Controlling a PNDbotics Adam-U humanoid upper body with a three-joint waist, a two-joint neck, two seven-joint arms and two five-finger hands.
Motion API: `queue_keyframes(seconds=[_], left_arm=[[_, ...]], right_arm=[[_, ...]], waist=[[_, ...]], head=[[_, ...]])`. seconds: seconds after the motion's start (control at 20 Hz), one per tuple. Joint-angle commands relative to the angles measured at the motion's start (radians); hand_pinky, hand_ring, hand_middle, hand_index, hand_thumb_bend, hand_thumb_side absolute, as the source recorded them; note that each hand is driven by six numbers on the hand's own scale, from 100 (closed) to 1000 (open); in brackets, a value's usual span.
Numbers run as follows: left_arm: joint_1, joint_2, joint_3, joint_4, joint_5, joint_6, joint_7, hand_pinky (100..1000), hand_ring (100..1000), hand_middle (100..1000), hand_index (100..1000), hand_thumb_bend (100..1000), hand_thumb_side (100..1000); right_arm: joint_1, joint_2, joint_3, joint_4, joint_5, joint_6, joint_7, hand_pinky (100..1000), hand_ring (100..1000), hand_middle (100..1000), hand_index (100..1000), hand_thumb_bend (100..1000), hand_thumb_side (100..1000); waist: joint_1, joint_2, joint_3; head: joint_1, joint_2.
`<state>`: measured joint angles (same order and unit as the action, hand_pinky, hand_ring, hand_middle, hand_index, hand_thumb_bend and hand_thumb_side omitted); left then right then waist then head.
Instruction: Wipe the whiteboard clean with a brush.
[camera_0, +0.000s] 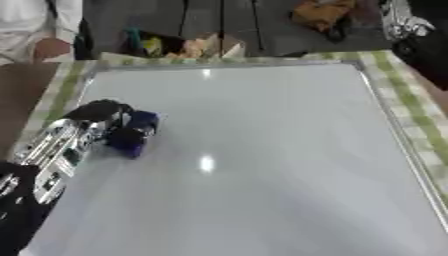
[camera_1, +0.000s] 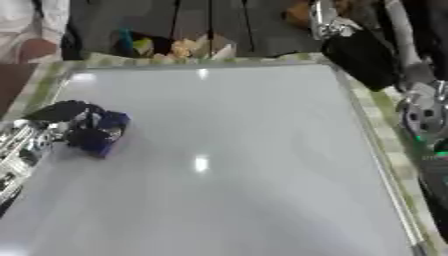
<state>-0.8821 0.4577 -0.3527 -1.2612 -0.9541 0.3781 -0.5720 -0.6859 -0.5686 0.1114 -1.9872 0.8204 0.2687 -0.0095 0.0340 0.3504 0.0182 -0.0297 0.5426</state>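
Left arm enters from lower left, silver forearm angled up. Left robot hand (camera_0: 107, 118) near whiteboard's left edge, fingers curled around blue brush (camera_0: 134, 133). Right arm (black, silver joints) along right edge, robot hand unclear.

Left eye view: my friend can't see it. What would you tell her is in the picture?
The robot's left hand holds a blue brush on the left side of a big whiteboard, which looks clean and shiny. The board lies on a green checked cloth.
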Motion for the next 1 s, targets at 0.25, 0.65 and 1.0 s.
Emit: queue_keyframes(seconds=[0.25, 0.65, 1.0], left_arm=[[0.004, 0.002, -0.013, 0.015, 0.015, -0.004, -0.020, 240, 417, 593, 873, 110, 812], [0.006, 0.005, -0.018, 0.010, -0.005, -0.005, 0.003, 203, 395, 563, 830, 100, 772], [0.007, 0.009, -0.014, -0.006, -0.016, 0.002, 0.048, 149, 358, 523, 801, 100, 786]], right_arm=[[-0.009, -0.019, -0.009, -0.013, -0.009, 0.001, -0.011, 815, 883, 846, 842, 100, 1000], [-0.009, -0.018, -0.008, -0.013, -0.014, 0.000, -0.012, 816, 882, 845, 843, 100, 1000], [-0.008, -0.018, -0.005, -0.013, -0.013, 0.000, -0.008, 817, 881, 844, 842, 100, 1000]], waist=[[-0.003, -0.017, 0.004], [-0.003, -0.020, 0.004], [-0.004, -0.021, 0.004]], head=[[0.007, 0.002], [0.009, 0.003], [0.008, 0.003]])
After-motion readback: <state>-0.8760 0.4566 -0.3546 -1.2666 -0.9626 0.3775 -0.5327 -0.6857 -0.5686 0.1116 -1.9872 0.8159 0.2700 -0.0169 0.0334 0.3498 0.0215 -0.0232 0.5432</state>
